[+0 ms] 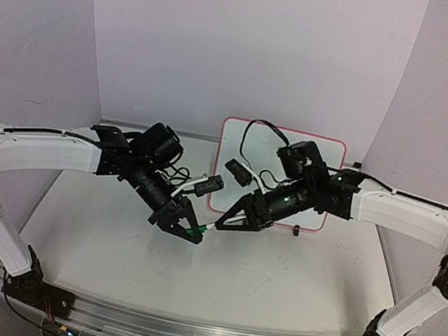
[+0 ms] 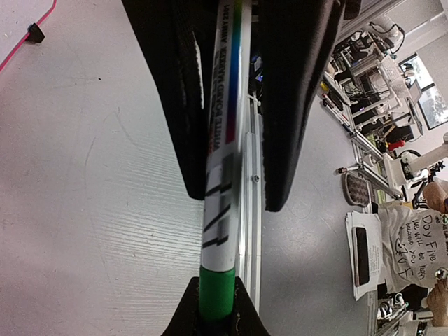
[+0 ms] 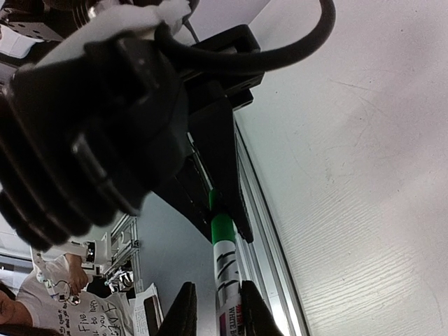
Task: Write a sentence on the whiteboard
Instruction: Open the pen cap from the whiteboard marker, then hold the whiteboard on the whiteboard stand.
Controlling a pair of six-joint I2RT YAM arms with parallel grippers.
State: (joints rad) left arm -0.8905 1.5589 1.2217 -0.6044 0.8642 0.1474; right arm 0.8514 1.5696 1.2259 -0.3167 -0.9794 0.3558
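Observation:
The whiteboard (image 1: 230, 139) with a pink rim lies at the back of the table, and its corner (image 2: 10, 17) shows in the left wrist view. The sentence is out of view: the bare board is plain white and the right arm hides much of it. A white marker (image 1: 209, 227) (image 2: 224, 210) (image 3: 225, 269) hangs above the table between both grippers. My left gripper (image 1: 194, 234) (image 2: 215, 283) is shut on its green cap (image 2: 217, 301) (image 3: 222, 227). My right gripper (image 1: 222, 223) (image 3: 217, 285) straddles the marker's body, with one finger touching it and a gap at the other.
White walls enclose the table on three sides. An aluminium rail (image 1: 198, 334) (image 2: 253, 210) (image 3: 259, 231) runs along the near edge, well in front of the marker. The board's black foot (image 1: 297, 230) (image 2: 35, 33) rests on the table.

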